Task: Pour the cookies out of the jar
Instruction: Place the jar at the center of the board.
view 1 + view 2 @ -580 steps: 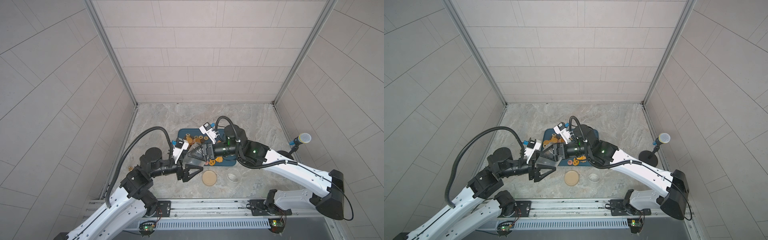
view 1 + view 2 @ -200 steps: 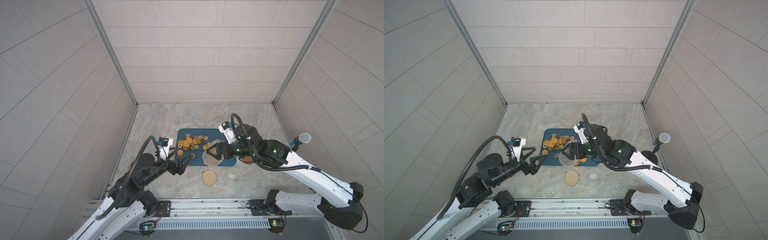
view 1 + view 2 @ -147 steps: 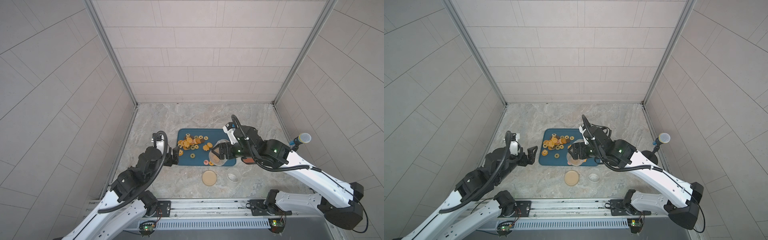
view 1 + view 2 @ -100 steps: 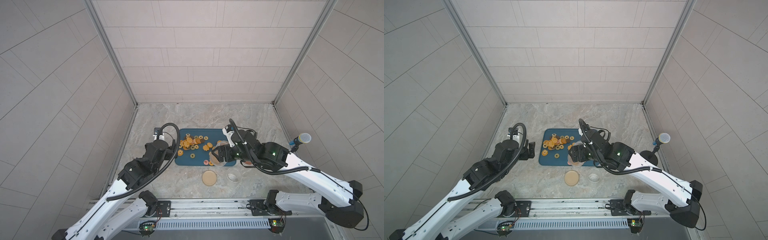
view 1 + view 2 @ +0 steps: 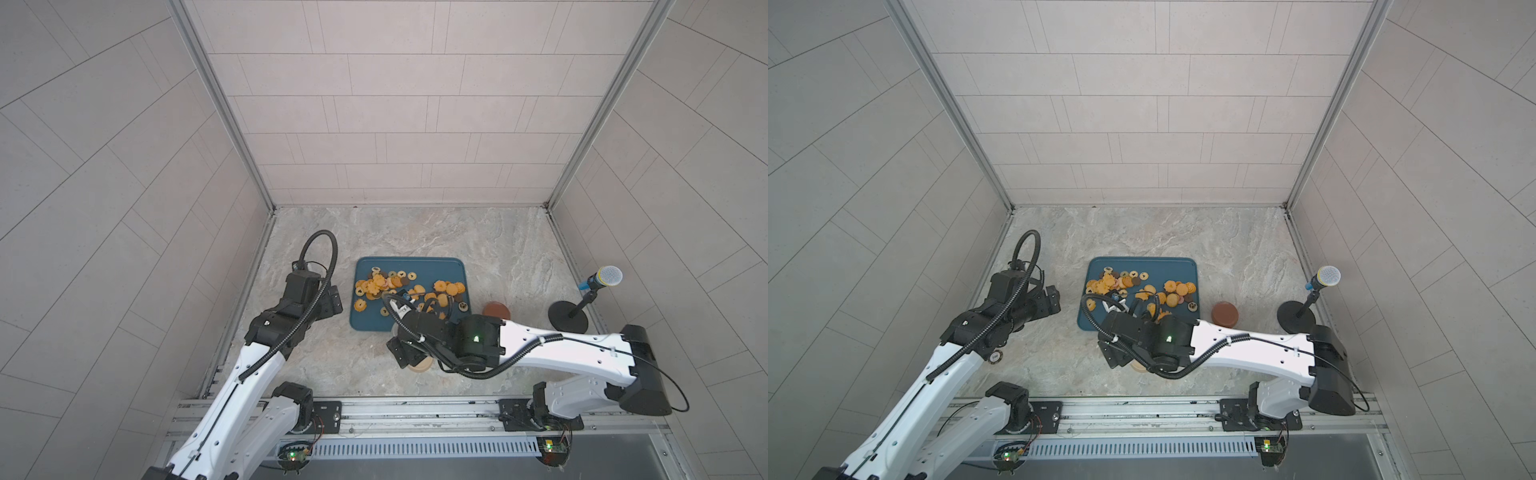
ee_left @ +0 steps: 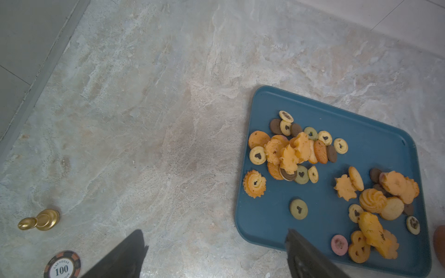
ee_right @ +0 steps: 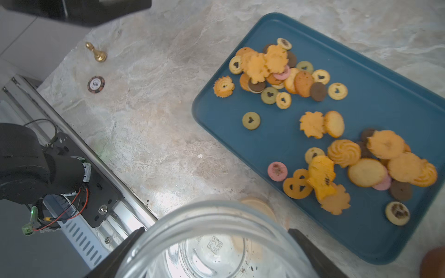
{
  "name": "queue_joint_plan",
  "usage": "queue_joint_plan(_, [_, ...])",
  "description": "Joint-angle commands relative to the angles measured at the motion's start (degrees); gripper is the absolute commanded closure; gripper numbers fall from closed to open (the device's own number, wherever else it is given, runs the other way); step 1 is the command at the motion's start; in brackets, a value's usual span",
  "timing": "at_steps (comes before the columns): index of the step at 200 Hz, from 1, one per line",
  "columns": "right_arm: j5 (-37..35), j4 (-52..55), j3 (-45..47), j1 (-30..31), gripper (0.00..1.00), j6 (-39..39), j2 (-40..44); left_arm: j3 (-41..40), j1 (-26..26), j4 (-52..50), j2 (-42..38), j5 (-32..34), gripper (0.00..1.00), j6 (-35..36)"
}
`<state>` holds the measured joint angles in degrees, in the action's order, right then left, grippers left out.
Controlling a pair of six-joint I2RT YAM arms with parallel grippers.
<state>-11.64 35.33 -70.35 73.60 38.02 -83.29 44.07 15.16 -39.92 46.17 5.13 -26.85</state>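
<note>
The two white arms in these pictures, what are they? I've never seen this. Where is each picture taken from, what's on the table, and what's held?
They are two robot arms, each ending in a claw. Two pictures look down from overhead; two come from wrist cameras. On the table: a blue tray strewn with cookies, and, off the tray, a poker chip and a gold pawn. The right claw grips a clear jar that looks empty. The left claw is open and holds nothing.
</note>
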Motion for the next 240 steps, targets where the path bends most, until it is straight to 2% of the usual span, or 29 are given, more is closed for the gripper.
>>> queue_joint_plan(1, [-1.62, -6.22, -4.48, 0.87, 1.0, -3.64, -4.01, 0.02, -0.3, 0.64, -0.27, 0.09, 0.05, -0.88])
queue_joint_plan(32, [0.5, -8.33, -6.12, 0.99, 1.0, -5.79, -9.74, 0.24, -0.36, -1.26, -1.26, 6.21, 0.04, -1.88])
queue_joint_plan(82, [2.9, -12.87, -6.13, 0.97, 1.0, -7.43, -16.72, 0.9, -0.32, -3.42, 0.55, 10.99, 0.04, -3.68])
queue_joint_plan(131, [2.67, -12.78, -6.9, 0.92, 1.0, -7.06, -21.58, 0.56, -0.35, -2.63, 0.15, 9.57, 0.04, -3.76])
queue_joint_plan(240, [0.57, -11.84, -5.77, -0.26, 1.0, -6.72, -22.88, 0.23, -0.35, -1.74, 0.76, 7.28, 0.05, -3.22])
